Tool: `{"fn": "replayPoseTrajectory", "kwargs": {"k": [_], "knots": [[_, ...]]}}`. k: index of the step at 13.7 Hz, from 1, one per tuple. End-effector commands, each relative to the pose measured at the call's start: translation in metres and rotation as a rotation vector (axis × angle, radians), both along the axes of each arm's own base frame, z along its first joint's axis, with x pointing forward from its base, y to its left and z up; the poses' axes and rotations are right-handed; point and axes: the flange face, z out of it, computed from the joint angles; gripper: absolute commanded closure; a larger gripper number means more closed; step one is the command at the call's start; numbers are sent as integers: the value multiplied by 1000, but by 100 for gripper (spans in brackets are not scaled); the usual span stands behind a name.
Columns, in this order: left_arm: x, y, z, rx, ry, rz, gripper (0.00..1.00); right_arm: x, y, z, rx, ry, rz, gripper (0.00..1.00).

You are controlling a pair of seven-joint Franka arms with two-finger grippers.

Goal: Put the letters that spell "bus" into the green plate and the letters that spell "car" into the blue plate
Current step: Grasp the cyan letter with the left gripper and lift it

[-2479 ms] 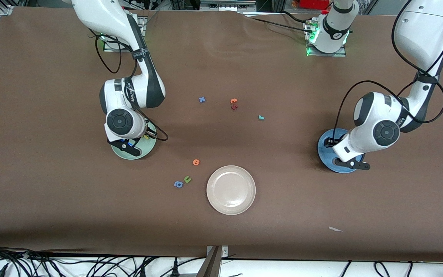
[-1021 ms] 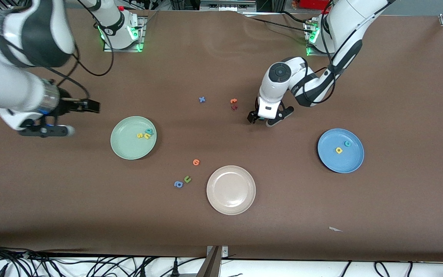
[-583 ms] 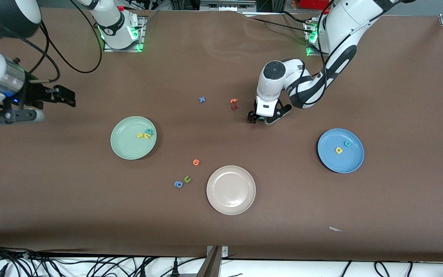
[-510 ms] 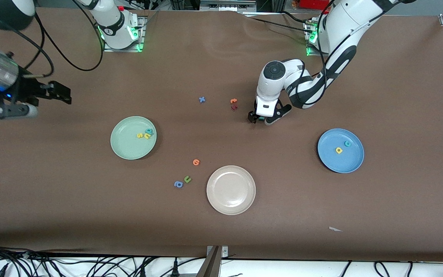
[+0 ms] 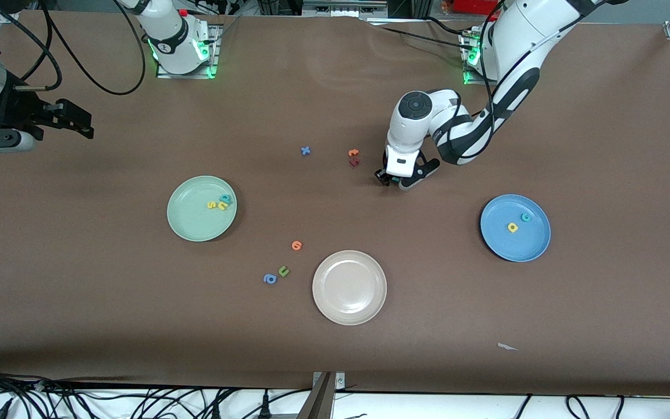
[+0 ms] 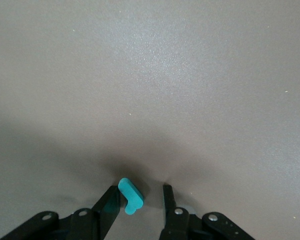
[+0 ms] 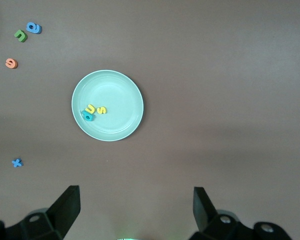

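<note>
Letters for "bus" (image 5: 219, 202): teal b, yellow u and yellow s, lying together in the green plate (image 5: 186, 224). This word looks finished.

Right gripper (image 5: 50, 125): raised over bare table at the right arm's end, well apart from the green plate, fingers spread wide and holding nothing. The arm waits; the right wrist view looks down on the plate from high up, which suits a hand parked clear of the work.

Stray letters: blue a (image 5: 269, 279), green u (image 5: 283, 270) and orange letter (image 5: 296, 245) lie on the cloth near the beige-white plate (image 5: 335, 308); blue x (image 5: 306, 151) and two orange-red letters (image 5: 353, 157) lie just beside the left gripper. None belong to either word, so they stay put.

Left gripper (image 5: 393, 179): low at the table, fingers partly drawn in around the teal r (image 6: 129, 196). One finger (image 6: 107, 207) touches it; the other stands just apart. Not yet pinched, by my reading.

Blue plate (image 5: 530, 247): well apart from the left gripper, holding yellow a (image 5: 512, 227) and teal c (image 5: 525, 217). Only the r is missing.
</note>
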Motion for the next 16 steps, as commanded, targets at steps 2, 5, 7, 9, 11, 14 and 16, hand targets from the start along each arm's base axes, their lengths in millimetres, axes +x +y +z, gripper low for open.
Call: {"fn": "replayPoseTrajectory", "kwargs": {"k": [2,5,7,9,11,14,16], "knots": [[0,7,-9,24,-10,-20,66,-5,-3,2,-14,-28,1,0],[1,9,-10,26,-11,-21,74,-5,-10,3,-10,-24,-13,0],[1,10,-11,32,-20,-35,80,-5,-13,2,-10,-20,-18,0],[1,11,-11,34,-20,-35,84,-4,-14,2,-10,-20,-19,0],[1,11,-12,35,-19,-36,86,-3,-14,1,-11,-21,-17,0],[23,14,2,49,-46,-27,89,-2,-12,3,-11,-29,-14,0],[50,15,20,55,-77,-8,90,-2,-12,3,-11,-29,-14,0]]}}
